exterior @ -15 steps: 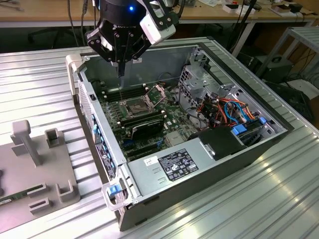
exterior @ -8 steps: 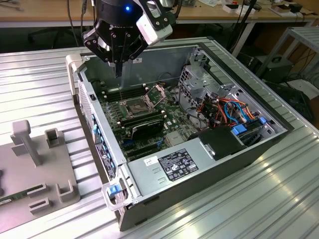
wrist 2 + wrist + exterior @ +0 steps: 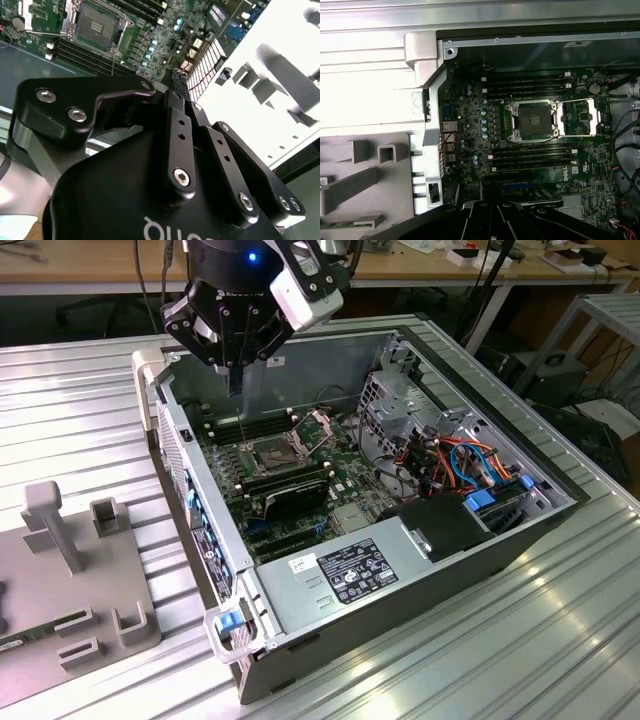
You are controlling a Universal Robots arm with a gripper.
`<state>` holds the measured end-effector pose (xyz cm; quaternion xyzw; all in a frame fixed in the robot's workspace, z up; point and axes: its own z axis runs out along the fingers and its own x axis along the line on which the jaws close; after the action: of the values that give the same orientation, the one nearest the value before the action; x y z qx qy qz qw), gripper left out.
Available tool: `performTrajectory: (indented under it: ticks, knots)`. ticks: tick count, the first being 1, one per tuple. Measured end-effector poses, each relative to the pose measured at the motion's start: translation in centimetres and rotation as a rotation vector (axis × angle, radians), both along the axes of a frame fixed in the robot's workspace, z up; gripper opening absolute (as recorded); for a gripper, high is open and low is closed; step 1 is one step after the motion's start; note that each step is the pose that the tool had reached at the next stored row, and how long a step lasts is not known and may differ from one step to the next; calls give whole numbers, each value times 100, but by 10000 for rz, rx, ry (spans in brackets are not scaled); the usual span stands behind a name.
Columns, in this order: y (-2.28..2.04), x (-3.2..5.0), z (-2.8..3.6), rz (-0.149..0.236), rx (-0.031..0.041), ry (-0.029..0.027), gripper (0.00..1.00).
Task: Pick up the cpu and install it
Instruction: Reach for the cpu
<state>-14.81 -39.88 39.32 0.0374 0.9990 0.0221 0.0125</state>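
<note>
The cpu is out of view. My gripper (image 3: 236, 380) hangs above the far corner of the open computer case (image 3: 180, 440), at the exterior view's left. Its black fingers (image 3: 176, 107) meet at the tips, so the gripper (image 3: 181, 82) is shut, and I cannot see anything held between them. On the green motherboard (image 3: 345, 475) the dark square socket (image 3: 272, 452) (image 3: 95, 22) (image 3: 532, 120) lies open and looks empty. Its metal frame (image 3: 577, 117) is flipped back beside it. The gripper stands up and to one side of the socket, well clear of the board.
Long black memory slots (image 3: 530, 155) flank the socket, and a black expansion card (image 3: 292, 490) stands close by. Cables (image 3: 465, 465) and a power supply (image 3: 350, 570) fill the case's other end. A grey fixture (image 3: 60, 580) lies on the ribbed metal table (image 3: 80, 440).
</note>
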Motion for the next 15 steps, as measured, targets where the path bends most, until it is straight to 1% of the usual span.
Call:
performTrajectory:
  ticks: [15]
  knots:
    - [0, -46, 0, 1, 0, 0, 11]
